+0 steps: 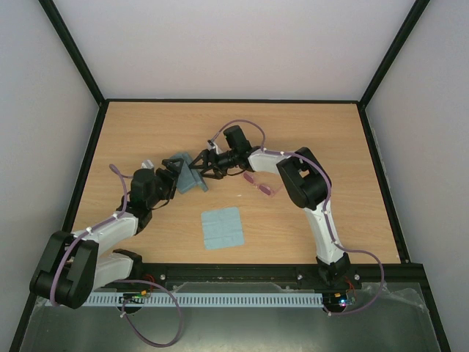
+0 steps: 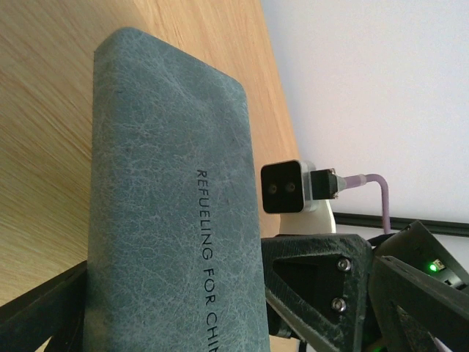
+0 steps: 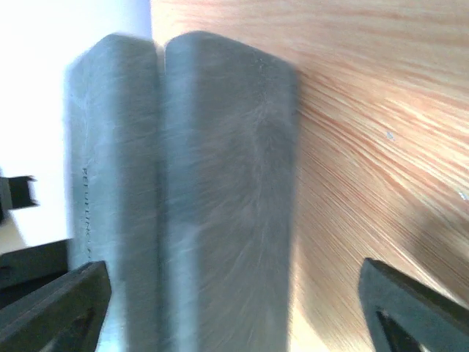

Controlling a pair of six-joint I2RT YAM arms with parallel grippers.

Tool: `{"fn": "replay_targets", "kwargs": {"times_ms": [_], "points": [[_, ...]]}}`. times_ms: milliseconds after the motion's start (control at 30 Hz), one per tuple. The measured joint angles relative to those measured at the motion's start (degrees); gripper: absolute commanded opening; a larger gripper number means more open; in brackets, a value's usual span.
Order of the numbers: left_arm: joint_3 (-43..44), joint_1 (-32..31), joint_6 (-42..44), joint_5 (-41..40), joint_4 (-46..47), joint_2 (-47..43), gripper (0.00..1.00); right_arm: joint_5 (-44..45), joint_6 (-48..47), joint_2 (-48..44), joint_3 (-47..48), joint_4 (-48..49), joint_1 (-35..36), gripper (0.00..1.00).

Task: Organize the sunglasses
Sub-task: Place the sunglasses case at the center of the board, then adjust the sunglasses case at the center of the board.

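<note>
Grey-blue and pressed right up against both wrist lenses, the case (image 2: 168, 205) is what I see first. It is shut, with its seam facing the right wrist camera. It is raised on edge over the left middle of the table (image 1: 330, 139), and both arms converge on it.

The left gripper (image 1: 170, 173) comes at it from the left with its jaws spread as wide as they go. The case is between them, one finger is at its left edge, partly behind it, and the other is in plain view well off to its right. I judge that this hand is the one carrying the case.

The right gripper (image 1: 207, 166) meets it from the opposite side, pointing leftward. Its fingers (image 3: 55, 304) stand well apart around the case, with bare wood showing between the case and the far finger. I read that hand as open and gripping nothing.

Near the front edge, the light blue cloth (image 1: 222, 227) lies flat, well apart from both hands.

Smallest of all, the sunglasses (image 1: 261, 184) rest on the wood just beside the right arm's elbow, off to the right of the case. They are behind the right gripper, which faces away from them. Their long axis runs diagonally, far-left to near-right. I cannot tell whether the arms are folded.

The right arm is plainly nearer, and the left is occupied. As I judge it, the right hand must back off the case, swing round to its own right, and turn its jaws across that diagonal.
</note>
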Motion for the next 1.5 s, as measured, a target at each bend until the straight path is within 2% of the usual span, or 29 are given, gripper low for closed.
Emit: {"fn": "replay_targets", "kwargs": {"times_ms": [300, 567, 700, 833, 967, 1000, 1100, 1267, 1500], "points": [[4.57, -1.97, 0.20, 0.92, 3.82, 1.79, 1.00, 3.19, -6.08, 0.04, 1.55, -9.86, 0.61, 0.99], [4.94, -2.16, 0.33, 0.94, 3.52, 2.16, 1.00, 9.14, -11.34, -3.21, 1.79, -17.42, -0.76, 0.99], [5.70, -0.63, 1.55, 1.86, -0.72, -2.34, 0.99, 14.08, -14.12, -8.24, 0.72, -21.05, -0.92, 0.91], [10.86, 3.78, 4.48, 4.20, -10.19, -10.12, 0.99, 20.83, -16.41, -16.70, -2.56, -23.45, 1.95, 0.81], [18.67, 12.98, 8.41, 9.55, -20.48, -16.52, 0.99, 27.45, -17.25, -25.62, -7.19, -23.74, 9.66, 0.53], [21.92, 16.61, 9.86, 11.98, -24.35, -17.70, 0.99, 28.94, -16.94, -27.96, -8.39, -23.85, 12.81, 0.50], [28.79, 22.75, 12.79, 17.44, -31.17, -18.43, 0.99, 31.43, -16.24, -30.67, -8.87, -24.00, 19.74, 0.48], [34.38, 26.38, 14.03, 26.67, -37.86, -19.17, 0.99, 33.40, -15.78, -25.88, -0.96, -26.21, 27.41, 0.48], [37.64, 26.99, 12.59, 32.39, -41.83, -21.70, 0.99, 37.81, -15.89, -10.29, 17.11, -32.63, 28.33, 0.49]]}}
